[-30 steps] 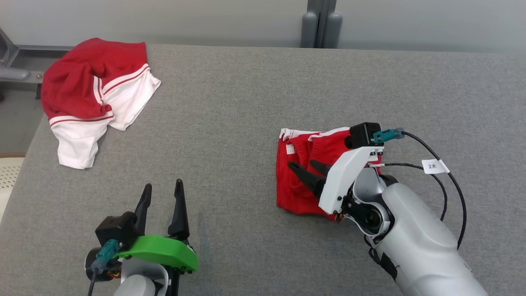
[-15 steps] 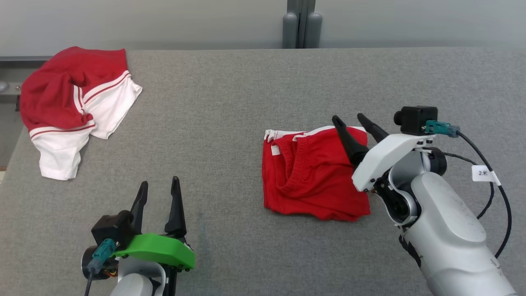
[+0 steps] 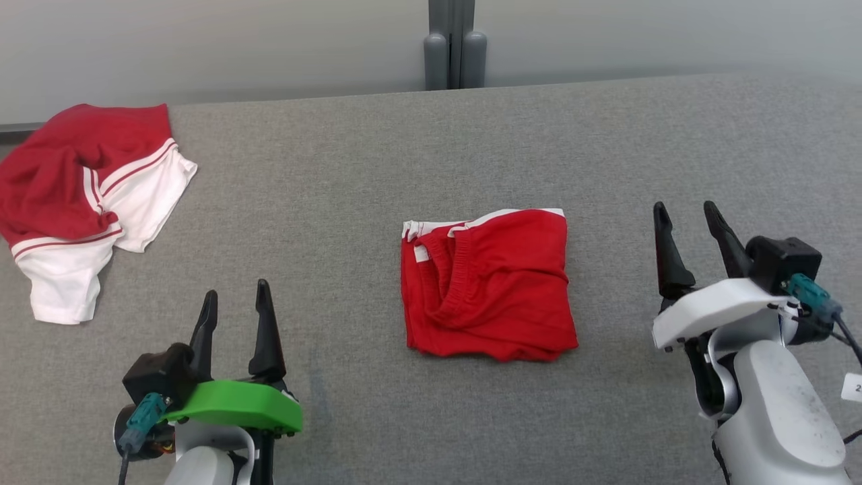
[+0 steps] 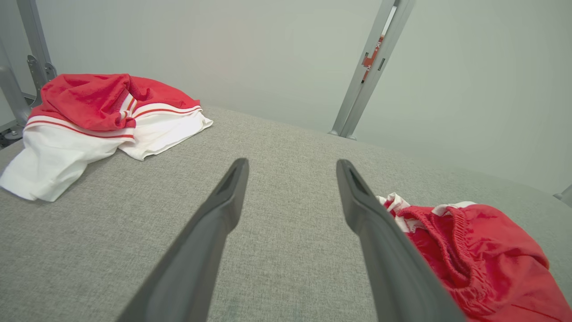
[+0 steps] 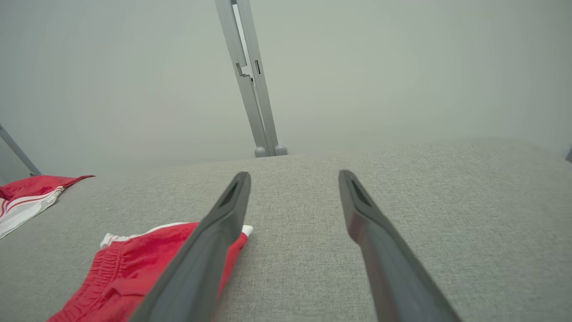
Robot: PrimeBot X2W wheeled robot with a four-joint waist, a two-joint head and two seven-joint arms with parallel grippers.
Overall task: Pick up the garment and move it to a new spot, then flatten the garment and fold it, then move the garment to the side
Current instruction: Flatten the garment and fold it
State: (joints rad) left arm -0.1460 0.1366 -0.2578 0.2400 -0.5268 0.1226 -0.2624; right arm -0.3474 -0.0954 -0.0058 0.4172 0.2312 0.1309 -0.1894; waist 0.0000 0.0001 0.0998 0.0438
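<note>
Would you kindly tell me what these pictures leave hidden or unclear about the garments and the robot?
Folded red garment: right wrist view, its near part is behind a finger of the right gripper and cut by the bottom edge.
Red and white garment: head view, cut by the left edge; bunched, so its shape is unclear.
Cable tag: head view, cut by the right edge, only "2" legible.

white cable tag [image 3: 853, 388], "2" legible, rest cut off
</note>
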